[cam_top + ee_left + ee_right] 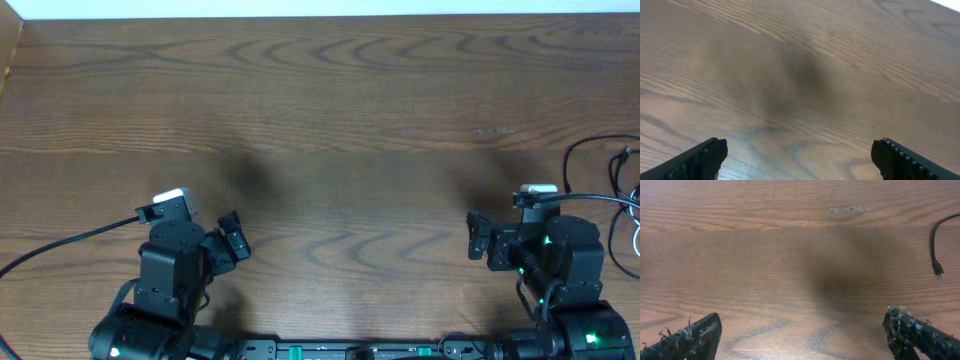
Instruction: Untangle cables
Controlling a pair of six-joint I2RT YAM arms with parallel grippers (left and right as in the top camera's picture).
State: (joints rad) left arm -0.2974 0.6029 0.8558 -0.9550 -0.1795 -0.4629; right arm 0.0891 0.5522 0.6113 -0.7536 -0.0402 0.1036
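Observation:
The cables lie at the table's far right edge. A black cable [568, 160] curves there, and a thin white one [636, 236] shows at the frame edge. In the right wrist view a black cable [933, 240] ends in a small plug [939, 272] at the upper right. My right gripper [474, 236] [802, 322] is open with only bare wood between its fingers, left of the cables and apart from them. My left gripper [236, 236] [800, 147] is open over bare table at the lower left, and no cable shows in its view.
A thicker black wire [60, 246] runs from the left arm off the left edge. The wooden table [330, 110] stretches between the arms and back to its far edge. A small pale scuff [850, 209] marks the wood ahead of the right gripper.

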